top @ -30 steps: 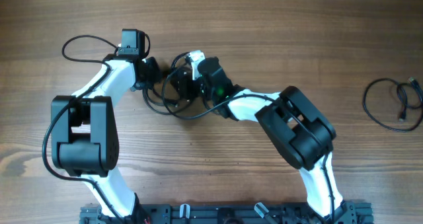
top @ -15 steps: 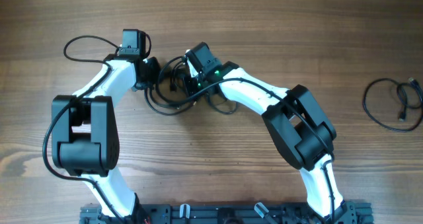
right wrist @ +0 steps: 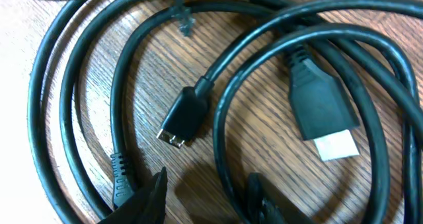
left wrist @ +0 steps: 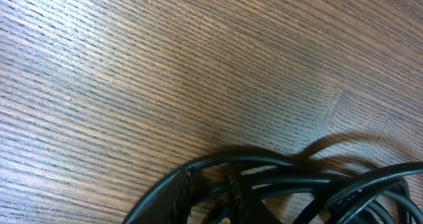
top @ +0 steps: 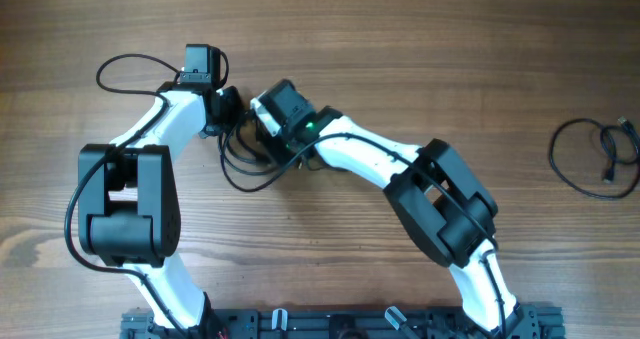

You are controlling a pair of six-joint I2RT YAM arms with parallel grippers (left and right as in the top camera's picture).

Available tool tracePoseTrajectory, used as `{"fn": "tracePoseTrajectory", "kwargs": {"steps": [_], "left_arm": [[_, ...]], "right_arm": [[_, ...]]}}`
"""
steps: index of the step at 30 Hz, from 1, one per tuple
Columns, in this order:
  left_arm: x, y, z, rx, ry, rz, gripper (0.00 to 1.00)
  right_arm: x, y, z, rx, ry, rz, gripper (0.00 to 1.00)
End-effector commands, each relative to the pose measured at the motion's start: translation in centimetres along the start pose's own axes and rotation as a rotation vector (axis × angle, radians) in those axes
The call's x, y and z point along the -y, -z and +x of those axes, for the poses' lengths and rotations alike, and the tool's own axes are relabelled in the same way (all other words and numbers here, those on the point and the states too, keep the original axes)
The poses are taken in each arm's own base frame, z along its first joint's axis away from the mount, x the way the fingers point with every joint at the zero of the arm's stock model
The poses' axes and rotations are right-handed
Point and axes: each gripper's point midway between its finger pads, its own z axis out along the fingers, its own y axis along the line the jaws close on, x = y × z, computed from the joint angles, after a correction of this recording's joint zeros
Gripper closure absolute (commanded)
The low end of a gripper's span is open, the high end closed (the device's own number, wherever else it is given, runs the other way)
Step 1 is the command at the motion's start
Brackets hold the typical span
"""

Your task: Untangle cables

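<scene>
The cables point(top: 245, 169) lie as a black tangle of loops between my two arms. My left gripper point(top: 230, 114) sits at the tangle's left edge. In the left wrist view its fingers point(left wrist: 182, 196) stand close together with a strand point(left wrist: 264, 181) between them. My right gripper point(top: 260, 117) hovers over the tangle just right of the left one. It point(right wrist: 206, 201) is open, low over the wood, and one strand point(right wrist: 221, 164) runs between its fingers. Ahead of it lie a small silver-tipped plug point(right wrist: 180, 121) and a wide flat plug point(right wrist: 324, 112), ringed by coils.
A separate coiled black cable point(top: 598, 157) lies alone near the table's right edge. The left arm's own thick wire point(top: 120, 67) loops out at the upper left. Both arm bases stand along the near edge.
My right gripper has shifted slightly toward the near edge, staying close beside the left gripper, and the loops have bunched leftward. The left gripper has stayed put.
</scene>
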Motion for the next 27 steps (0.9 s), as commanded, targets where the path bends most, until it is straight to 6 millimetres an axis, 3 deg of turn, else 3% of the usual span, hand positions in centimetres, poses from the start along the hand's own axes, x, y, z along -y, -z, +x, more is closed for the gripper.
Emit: {"fn": "tracePoseTrajectory", "kwargs": {"steps": [1,4,7,10,13,14,20,27], "left_arm": [[-0.2,-0.8,0.7,-0.026,0.007,-0.007,0.77],[-0.2,-0.8,0.7,-0.025,-0.006,-0.006,0.8],[0.0,-0.6,0.5,-0.019,-0.141,0.002,0.95],[0.3,1.0,0.0,0.005,-0.196,0.012,0.81],[0.4,2.9,0.0,0.012,-0.197,0.015,0.45],[0.3,2.9,0.1,0.007,-0.197,0.013,0.41],[-0.3,1.5,1.3,-0.049,-0.268,-0.008,0.34],[-1.2,-0.7,2.8,-0.117,-0.263,-0.034,0.38]], "right_arm": [[0.7,-2.7,3.8,-0.099,0.013,0.05,0.6],[1.1,-3.0,4.1,-0.103,-0.037,0.054,0.63],[1.1,-3.0,4.1,-0.103,-0.056,0.052,0.8],[0.4,-3.0,4.1,-0.104,-0.07,0.004,0.89],[0.5,-2.9,4.0,-0.104,-0.106,-0.036,0.96],[0.7,-2.9,4.0,-0.104,-0.127,-0.044,0.96],[0.5,-2.5,3.6,-0.098,-0.212,-0.149,0.96],[0.6,-2.0,3.2,-0.096,-0.314,-0.243,0.96]]}}
